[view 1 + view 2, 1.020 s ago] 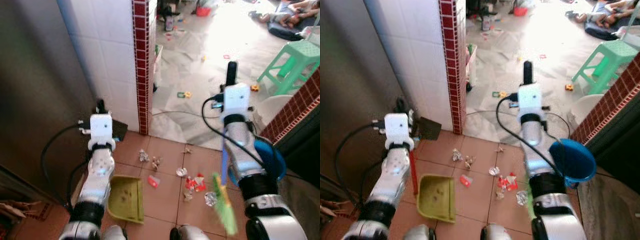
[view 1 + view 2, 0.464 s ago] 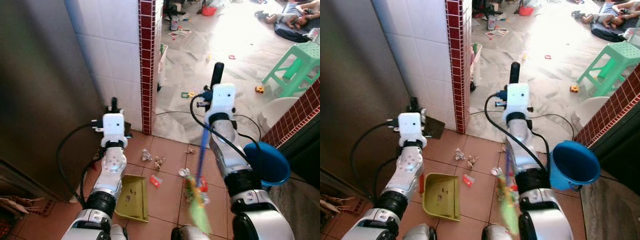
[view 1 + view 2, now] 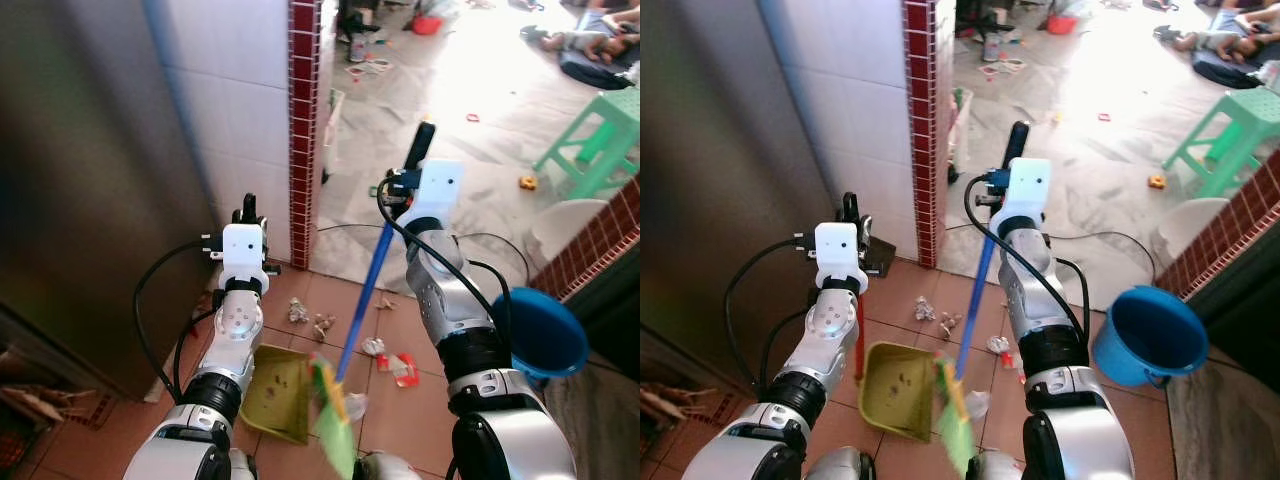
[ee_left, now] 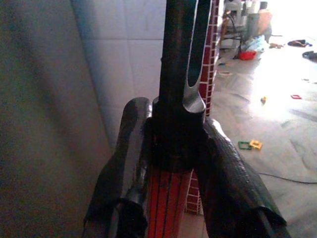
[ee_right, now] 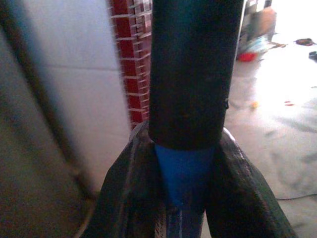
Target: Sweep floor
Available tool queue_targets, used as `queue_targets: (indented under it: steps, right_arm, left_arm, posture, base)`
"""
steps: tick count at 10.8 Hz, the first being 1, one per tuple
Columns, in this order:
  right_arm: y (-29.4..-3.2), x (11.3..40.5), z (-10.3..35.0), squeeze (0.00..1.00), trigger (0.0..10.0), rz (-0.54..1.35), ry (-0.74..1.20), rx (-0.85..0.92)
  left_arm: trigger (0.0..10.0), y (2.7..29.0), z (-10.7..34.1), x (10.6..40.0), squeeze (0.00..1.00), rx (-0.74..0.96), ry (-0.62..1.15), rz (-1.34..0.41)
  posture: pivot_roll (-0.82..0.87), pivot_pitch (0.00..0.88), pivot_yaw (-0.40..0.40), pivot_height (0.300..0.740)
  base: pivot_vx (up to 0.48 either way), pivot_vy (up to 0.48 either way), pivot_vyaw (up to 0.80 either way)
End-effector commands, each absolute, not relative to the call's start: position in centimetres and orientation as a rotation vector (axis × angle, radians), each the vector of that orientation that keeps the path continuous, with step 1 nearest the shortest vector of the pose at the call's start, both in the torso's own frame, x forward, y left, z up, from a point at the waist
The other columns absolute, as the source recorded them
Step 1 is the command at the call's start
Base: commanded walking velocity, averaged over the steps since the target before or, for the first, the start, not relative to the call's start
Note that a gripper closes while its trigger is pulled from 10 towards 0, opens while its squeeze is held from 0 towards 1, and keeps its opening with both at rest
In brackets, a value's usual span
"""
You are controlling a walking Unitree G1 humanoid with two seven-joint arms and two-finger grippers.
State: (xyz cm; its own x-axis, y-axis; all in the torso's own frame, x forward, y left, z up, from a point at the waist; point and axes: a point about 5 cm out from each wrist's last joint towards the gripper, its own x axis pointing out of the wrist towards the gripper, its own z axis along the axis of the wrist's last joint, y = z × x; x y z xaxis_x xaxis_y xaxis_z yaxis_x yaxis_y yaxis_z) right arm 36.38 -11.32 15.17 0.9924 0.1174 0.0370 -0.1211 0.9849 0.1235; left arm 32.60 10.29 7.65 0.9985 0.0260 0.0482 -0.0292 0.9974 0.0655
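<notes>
While the broom slants across the terracotta tiles, its blue stick runs from a black grip down to blurred green bristles right at the mouth of the olive-green dustpan. Right gripper is raised approx chest-high, arm bent, fingers clamped on the stick just below the black grip. Left gripper is up by the white tiled wall, fingers closed on the dustpan's red-and-black upright handle. Wrappers lie scattered near the pan. A blue bucket sits to the robot's right. No legible writing.
</notes>
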Motion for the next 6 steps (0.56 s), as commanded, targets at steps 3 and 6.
queue_targets:
  steps: [3, 6]
  right_arm:
    - [-11.6, 37.0, 20.9, 0.0, 10.0, 0.224, -0.259, 0.069]
    - [-13.8, 37.3, 24.3, 0.0, 10.0, 0.176, -0.413, -0.039]
  left_arm:
    - [10.0, 9.5, 6.1, 32.3, 0.0, 0.031, 0.047, -0.007]
    - [10.0, 9.3, 5.9, 32.4, 0.0, 0.037, 0.06, -0.035]
  posture:
    - [-0.08, 0.038, -0.053, 0.74]
    - [-0.08, 0.021, -0.046, 0.74]
  base:
    - [0.0, 0.0, 0.0]
    - [0.0, 0.0, 0.0]
